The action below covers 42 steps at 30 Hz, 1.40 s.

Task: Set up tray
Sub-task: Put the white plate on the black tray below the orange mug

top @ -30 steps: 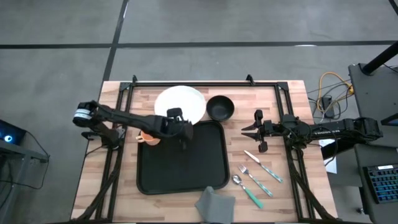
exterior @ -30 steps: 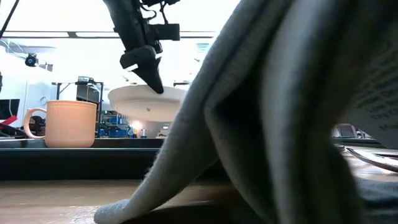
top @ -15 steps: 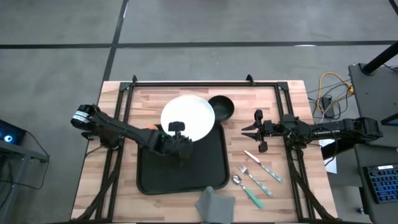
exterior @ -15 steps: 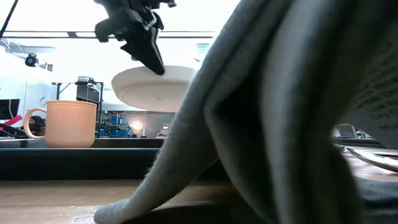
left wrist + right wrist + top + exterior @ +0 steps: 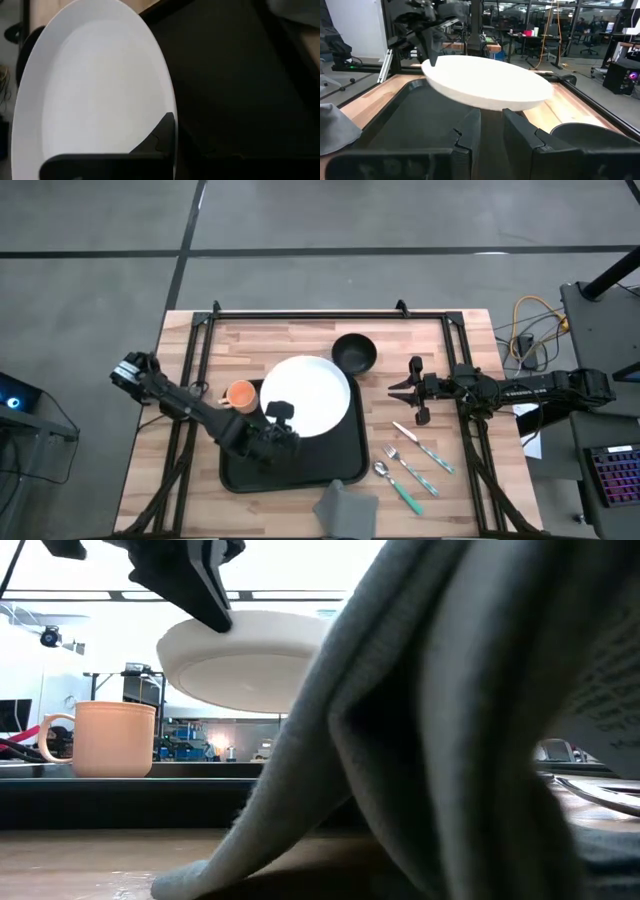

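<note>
A round white plate (image 5: pixel 310 392) hangs over the far half of the black tray (image 5: pixel 290 465), with my left gripper (image 5: pixel 282 413) shut on it. In the low view the plate (image 5: pixel 250 655) floats above tray level, the gripper (image 5: pixel 195 585) on its left edge. An orange mug (image 5: pixel 240 395) stands by the tray's far left corner. My right gripper (image 5: pixel 415 392) waits right of the tray, level, its fingers (image 5: pixel 469 131) a little apart with nothing between them. My left gripper pinches the plate's rim (image 5: pixel 171 102) on its near-left side, one finger (image 5: pixel 161 136) on top; the other is hidden under the plate. The fingers slant down from the table's left and near side. The plate is lifted clear of the tray and slightly tilted.
A black bowl (image 5: pixel 353 352) sits beyond the tray's far right corner. A fork (image 5: pixel 425 448) and a spoon (image 5: pixel 398 485) with green handles lie right of the tray. A folded grey napkin (image 5: pixel 345 510) lies at the near edge and fills much of the low view.
My left gripper has swung toward the table's near edge, carrying the plate from the wood beyond the tray over the tray's far half. The plate stayed lifted clear. The gripper stayed shut on its rim.
</note>
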Motion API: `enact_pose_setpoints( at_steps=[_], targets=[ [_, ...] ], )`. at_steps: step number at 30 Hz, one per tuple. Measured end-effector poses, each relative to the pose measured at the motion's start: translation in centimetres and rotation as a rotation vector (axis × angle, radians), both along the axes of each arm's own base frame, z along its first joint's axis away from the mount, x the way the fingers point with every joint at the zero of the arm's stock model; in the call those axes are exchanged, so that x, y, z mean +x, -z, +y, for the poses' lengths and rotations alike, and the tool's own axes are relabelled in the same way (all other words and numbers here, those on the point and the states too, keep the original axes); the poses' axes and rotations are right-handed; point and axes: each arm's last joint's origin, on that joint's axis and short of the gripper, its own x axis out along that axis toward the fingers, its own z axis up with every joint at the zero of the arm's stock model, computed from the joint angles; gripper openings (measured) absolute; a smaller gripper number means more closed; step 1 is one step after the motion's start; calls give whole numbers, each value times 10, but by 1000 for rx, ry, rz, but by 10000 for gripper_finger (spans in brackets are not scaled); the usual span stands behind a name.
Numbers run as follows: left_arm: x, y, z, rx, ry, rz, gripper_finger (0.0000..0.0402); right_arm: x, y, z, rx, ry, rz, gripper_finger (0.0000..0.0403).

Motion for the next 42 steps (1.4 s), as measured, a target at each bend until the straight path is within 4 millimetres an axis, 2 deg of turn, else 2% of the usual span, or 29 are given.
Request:
enact_pose_setpoints(
  at_steps=[15,25,32,37,42],
  targets=[
    [-26,10,-41,-76,140,33,0,0,0,0,0,2,4,68],
    [-45,22,-57,-184,101,69,0,0,1,-1,5,19,8,68],
    [-57,24,-71,-236,87,61,0,0,1,-1,7,19,7,68],
    [-62,31,-75,-277,70,50,0,0,1,-1,8,18,8,68],
    [-67,44,-71,-308,1,77,0,0,1,-1,8,18,8,68]
  ],
)
